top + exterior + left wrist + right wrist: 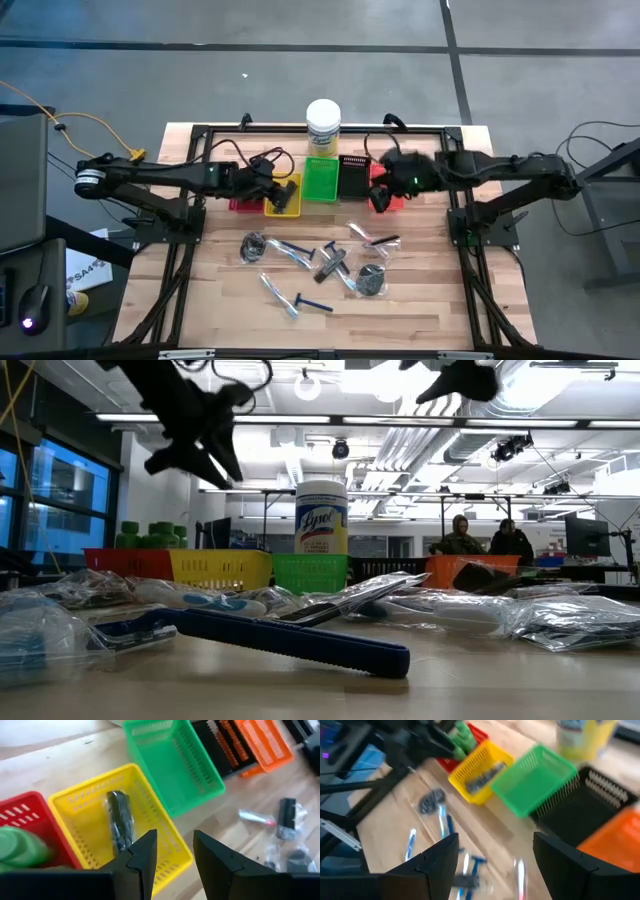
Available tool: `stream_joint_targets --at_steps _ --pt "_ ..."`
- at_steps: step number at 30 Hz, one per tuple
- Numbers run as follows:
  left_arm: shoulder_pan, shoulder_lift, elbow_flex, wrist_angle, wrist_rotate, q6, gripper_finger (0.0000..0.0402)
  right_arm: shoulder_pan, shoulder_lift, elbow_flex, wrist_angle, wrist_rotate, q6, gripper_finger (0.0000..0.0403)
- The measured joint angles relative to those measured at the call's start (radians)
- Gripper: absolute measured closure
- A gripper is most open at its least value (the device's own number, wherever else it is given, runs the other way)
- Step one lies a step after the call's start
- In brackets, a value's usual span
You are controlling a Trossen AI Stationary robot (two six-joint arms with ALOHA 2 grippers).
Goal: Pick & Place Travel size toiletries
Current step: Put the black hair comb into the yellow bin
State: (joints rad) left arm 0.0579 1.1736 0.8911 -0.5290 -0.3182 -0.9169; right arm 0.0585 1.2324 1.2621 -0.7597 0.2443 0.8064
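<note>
Travel size toiletries [320,265] lie scattered on the wooden table: blue razors [290,640], clear-sleeved sticks and dark round bundles. One dark flat piece [120,820] lies in the yellow tray [90,800]. Green pots [20,847] fill the red tray [240,203]. My left gripper [175,855] hangs open above the yellow tray's near corner, with nothing between its fingers. My right gripper [495,855] stands open, high above the orange tray [392,198] and the table's middle, also holding nothing.
A row of trays runs along the far side: red, yellow, green [321,178], black [353,175], orange. A tall jar with a white lid [323,125] stands behind the green tray. A dark frame [455,215] borders the table. People [460,538] sit in the room beyond.
</note>
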Motion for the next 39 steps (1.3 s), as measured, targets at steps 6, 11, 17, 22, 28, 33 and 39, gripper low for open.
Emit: stream_joint_targets --at_steps 6,11,17,22,28,33,39 --pt "-0.133 -0.048 -0.001 -0.096 -0.092 -0.026 0.0279 0.215 0.018 -0.013 -0.049 0.150 0.278 0.0159" --pt "-0.230 -0.082 -0.001 -0.119 -0.139 -0.031 0.0279 0.365 0.079 -0.085 0.027 0.236 0.549 0.0159" --pt "-0.280 -0.115 -0.001 -0.131 -0.168 -0.030 0.0279 0.454 0.210 -0.159 0.173 0.262 0.812 0.0159" --pt "-0.282 -0.123 -0.001 -0.160 -0.167 -0.030 0.0279 0.461 0.329 -0.164 0.297 0.267 0.923 0.0159" --pt "-0.282 -0.123 -0.002 -0.163 -0.167 -0.030 0.0279 0.472 0.464 -0.164 0.361 0.283 1.088 0.0159" --pt "-0.282 -0.123 -0.002 -0.165 -0.165 -0.031 0.0279 0.494 0.538 -0.164 0.360 0.331 1.227 0.0159" --pt "-0.282 -0.125 -0.002 -0.181 -0.163 -0.030 0.0279 0.467 0.585 -0.164 0.387 0.334 1.240 0.0159"
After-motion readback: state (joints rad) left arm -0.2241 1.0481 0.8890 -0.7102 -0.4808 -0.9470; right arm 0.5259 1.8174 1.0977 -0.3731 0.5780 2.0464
